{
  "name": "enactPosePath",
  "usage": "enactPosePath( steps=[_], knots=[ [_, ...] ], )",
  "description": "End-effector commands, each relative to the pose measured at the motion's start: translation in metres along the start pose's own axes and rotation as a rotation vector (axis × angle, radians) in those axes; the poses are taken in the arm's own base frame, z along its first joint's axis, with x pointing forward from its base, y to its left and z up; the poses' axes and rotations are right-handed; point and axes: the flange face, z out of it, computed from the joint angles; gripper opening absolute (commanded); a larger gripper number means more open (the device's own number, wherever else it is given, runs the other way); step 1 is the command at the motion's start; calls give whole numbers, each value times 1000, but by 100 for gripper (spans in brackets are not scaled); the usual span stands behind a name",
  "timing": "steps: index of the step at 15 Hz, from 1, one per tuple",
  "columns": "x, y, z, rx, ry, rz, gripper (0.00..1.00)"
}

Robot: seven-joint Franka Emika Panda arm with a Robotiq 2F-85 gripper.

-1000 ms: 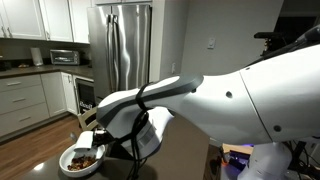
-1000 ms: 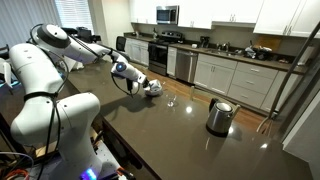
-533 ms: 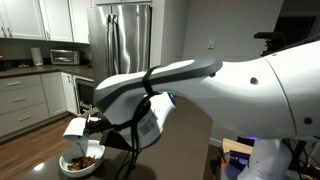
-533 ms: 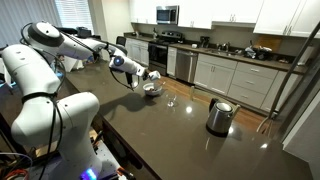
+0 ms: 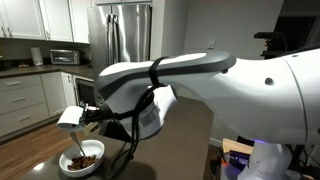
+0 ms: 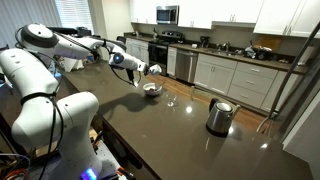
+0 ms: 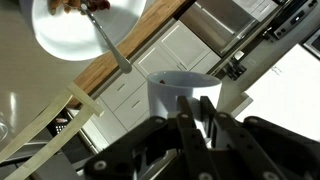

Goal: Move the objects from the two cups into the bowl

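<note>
Small whitish cup over white bowl

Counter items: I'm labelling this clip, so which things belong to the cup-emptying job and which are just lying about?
Job: wide shallow white bowl holding small brown-orange bits; whitish cup, held above it by the hand; short clear glass tumbler; thin metal utensil in the bowl.
Lying about: steel kettle with black handle; toaster oven on the far counter.

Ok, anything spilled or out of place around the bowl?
Nothing stands out. The gripper holds the whitish cup tipped over the bowl, the brown bits sit inside it, and no spill shows on the counter.
</note>
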Motion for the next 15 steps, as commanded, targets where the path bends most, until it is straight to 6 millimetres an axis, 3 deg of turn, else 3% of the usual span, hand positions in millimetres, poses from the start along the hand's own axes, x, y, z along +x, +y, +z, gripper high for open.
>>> enactPosePath(
  steps=[1, 4, 7, 15],
  knots=[
    [-8, 21, 13, -16, -13, -9, 6],
    [-25, 46, 25, -73, -55, -20, 6],
    [-27, 52, 25, -84, -66, -1, 6],
    [12, 0, -9, 57, 20, 58, 6]
  ],
)
